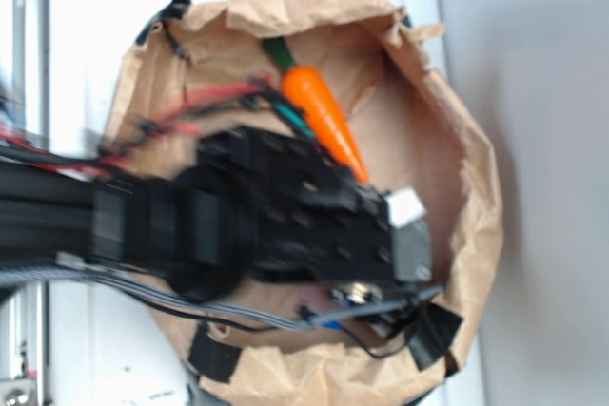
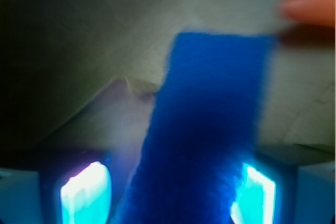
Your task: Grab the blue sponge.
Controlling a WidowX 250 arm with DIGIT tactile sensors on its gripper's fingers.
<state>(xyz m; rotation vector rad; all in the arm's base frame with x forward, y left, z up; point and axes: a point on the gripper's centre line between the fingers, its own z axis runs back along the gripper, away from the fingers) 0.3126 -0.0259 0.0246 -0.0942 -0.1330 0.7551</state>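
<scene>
Blurred black robot arm (image 1: 238, 216) reaching over a crumpled brown paper bag (image 1: 476, 187), orange carrot (image 1: 324, 116) (green stem) lying inside it, white table (image 1: 95, 7) underneath

in the exterior view a paper bag (image 1: 476, 187) fills the centre of the frame. the toy carrot (image 1: 324, 116) lies inside it at upper centre. the robot arm (image 1: 238, 216) reaches in from the left edge, over the bag's lower middle. in the wrist view the sponge (image 2: 210, 129) lies at centre, between the fingers (image 2: 86, 192) at the bottom.
</scene>
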